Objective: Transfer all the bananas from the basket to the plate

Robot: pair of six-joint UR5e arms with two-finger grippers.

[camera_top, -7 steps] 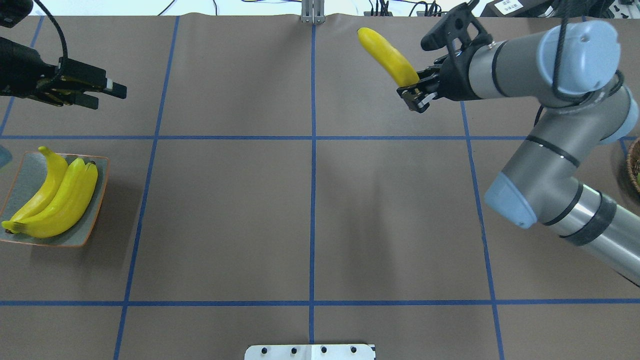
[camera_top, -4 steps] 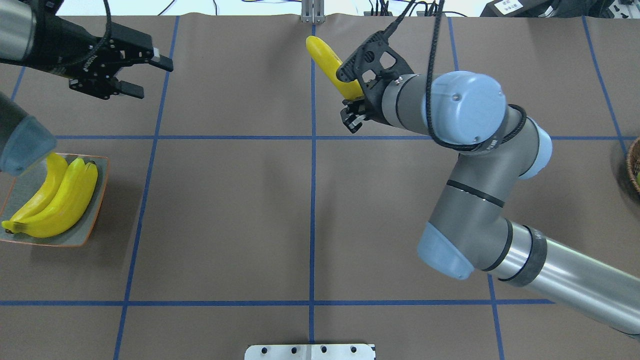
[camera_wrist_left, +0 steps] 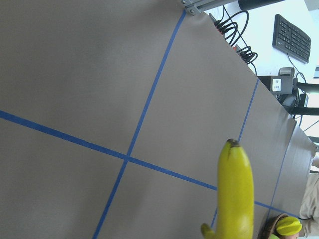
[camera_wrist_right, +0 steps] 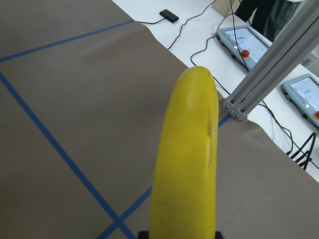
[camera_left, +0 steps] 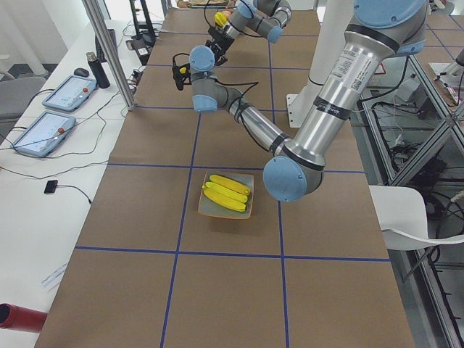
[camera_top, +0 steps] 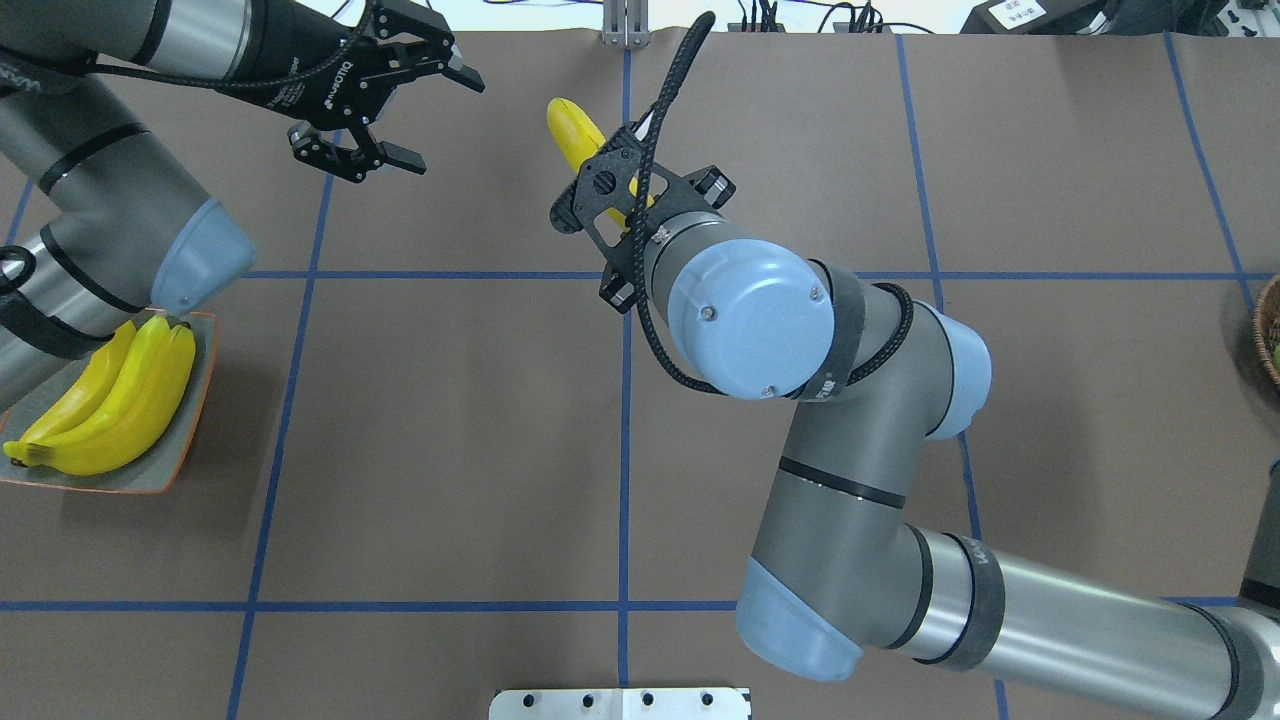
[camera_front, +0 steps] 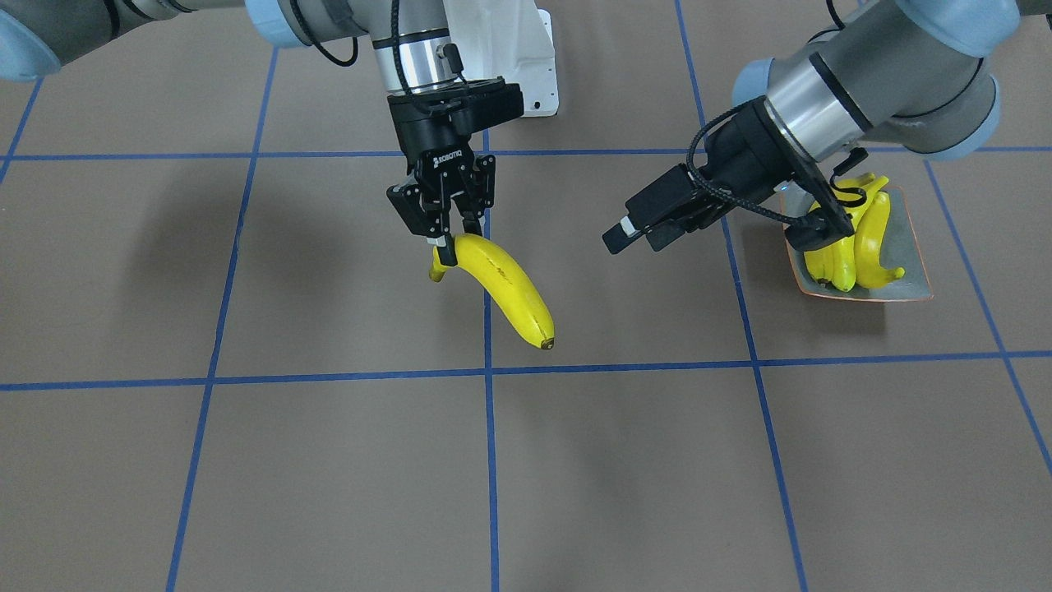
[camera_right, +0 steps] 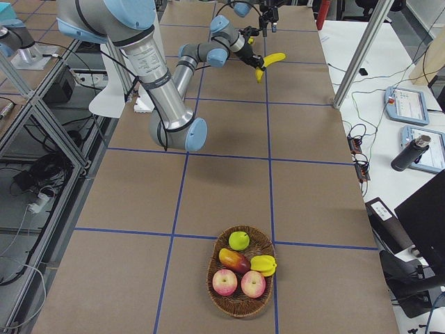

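Banana below right pincer, stem end in its grip

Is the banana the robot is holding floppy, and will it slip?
Probably stiff: the banana juts out from the right gripper, held by one end only, without drooping. Its skin looks smooth and shiny, so it might slip or swivel.

My counter wore brown paper, blue tape grid. Beside me, white desk held tablets; aluminium post stood nearby.
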